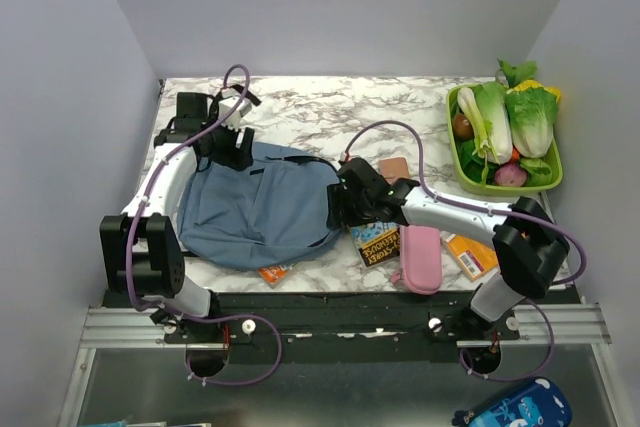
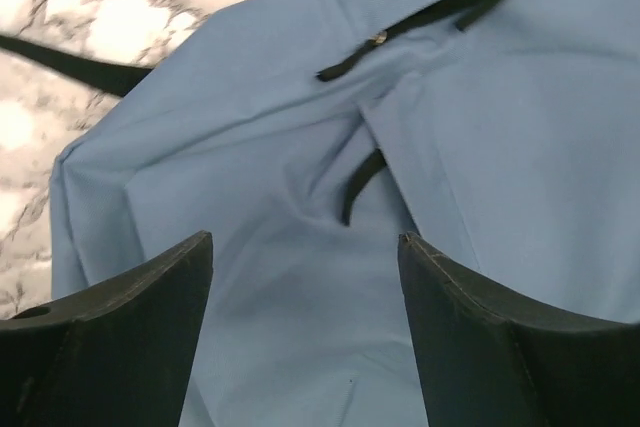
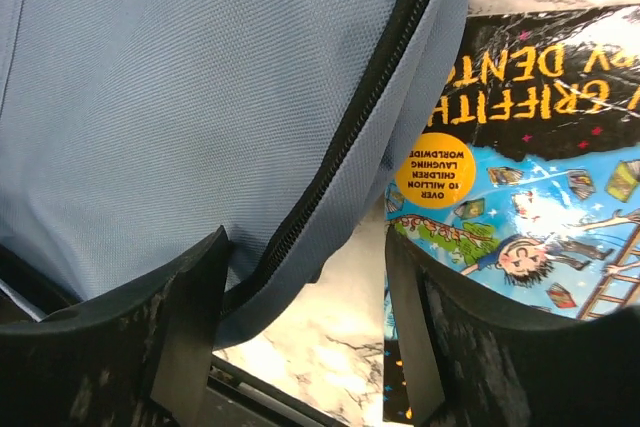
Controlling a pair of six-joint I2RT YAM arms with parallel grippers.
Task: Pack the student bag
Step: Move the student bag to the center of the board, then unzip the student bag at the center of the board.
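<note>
Bag (image 1: 255,207) lies flat, its inside hidden; tray (image 1: 553,183) — full of vegetables (image 1: 505,122); left gripper (image 2: 305,257) and right gripper (image 3: 305,252) gape wide, empty.

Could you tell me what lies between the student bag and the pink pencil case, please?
In the top view, a colourful book lies between the student bag and the pink pencil case.

Open tabletop (image 1: 330,112) at twelve o'clock of the student bag (image 1: 255,209); book (image 1: 376,243) and pink case (image 1: 421,257) crowd four o'clock.
</note>
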